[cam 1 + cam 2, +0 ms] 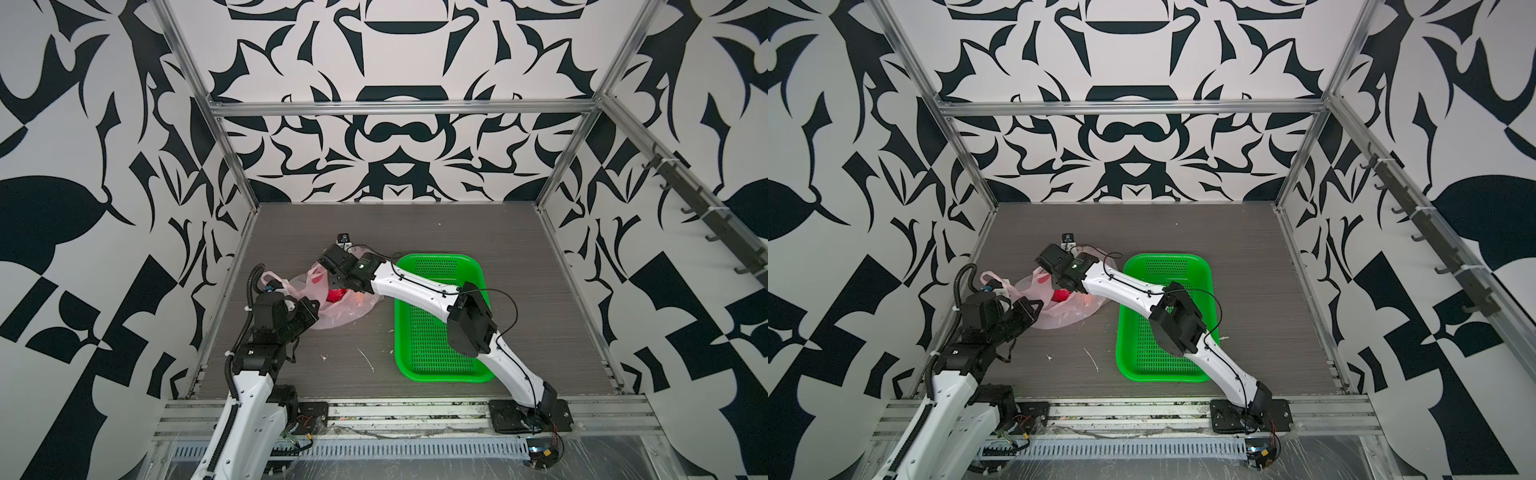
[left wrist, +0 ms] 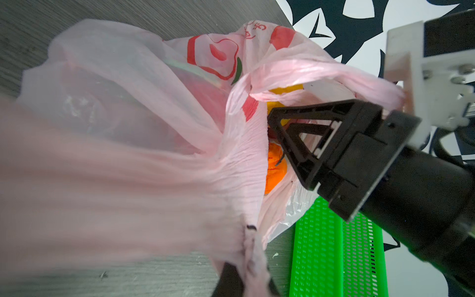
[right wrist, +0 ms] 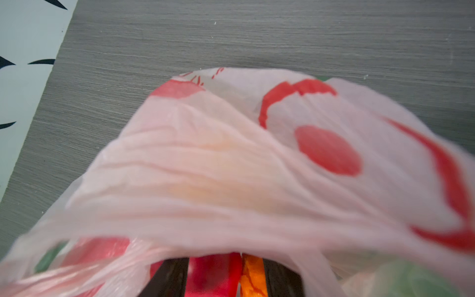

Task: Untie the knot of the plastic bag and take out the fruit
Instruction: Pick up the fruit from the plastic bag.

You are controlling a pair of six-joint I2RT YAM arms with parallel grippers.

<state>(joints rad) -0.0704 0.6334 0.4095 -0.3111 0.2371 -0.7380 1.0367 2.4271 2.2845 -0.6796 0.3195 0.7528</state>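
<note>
Plastic bag (image 1: 345, 316) lies slumped on the table (image 1: 436, 232), left of centre, just beside the green basket (image 1: 428, 332), not in it. It's pink film with red print, and the mouth is open.

Your left hand (image 2: 249, 280) is clamped shut on a bunched edge of the bag, and the film pulls taut from it. In both top views this hand sits at the bag's near-left side.

Your right hand (image 2: 272, 128) reaches into the open mouth. One loop handle (image 2: 321, 74) drapes across its top. In the right wrist view its two black fingers (image 3: 169, 277) stand apart, jaws open, with film draped over them. Red fruit (image 3: 213, 275) and orange fruit (image 3: 253, 280) show in the gap; can't tell if either finger touches them. Yellow fruit (image 2: 285, 89) sits inside too, behind that handle. The red piece also shows through the opening in both top views.

A second loop handle (image 1: 272, 276) sticks up by your left arm. Your right arm crosses over the basket. White scraps (image 1: 368, 361) lie on the table near the basket's front-left corner.
</note>
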